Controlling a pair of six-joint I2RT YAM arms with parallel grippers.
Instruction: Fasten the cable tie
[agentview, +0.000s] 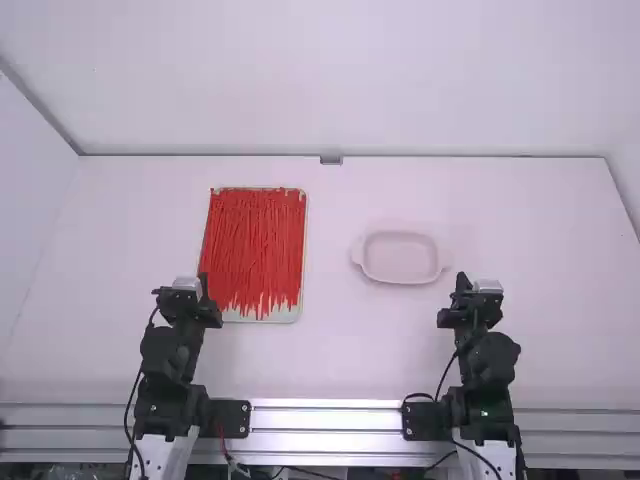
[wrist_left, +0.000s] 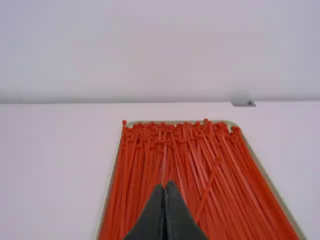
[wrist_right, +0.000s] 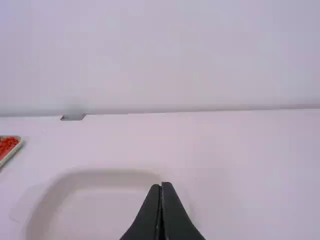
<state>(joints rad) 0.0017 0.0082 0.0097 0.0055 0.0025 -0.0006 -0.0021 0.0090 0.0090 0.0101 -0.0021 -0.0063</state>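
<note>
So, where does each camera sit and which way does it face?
High view: above and behind the arms, facing down onto the table; left arm and right arm show at the bottom.
Left wrist view: on the left wrist, facing forward over the red cable ties; its shut left tool shows.
Right wrist view: on the right wrist, facing the white dish; its shut right tool shows.
Shared: both wrist views show the grey tab at the table's far edge.
</note>
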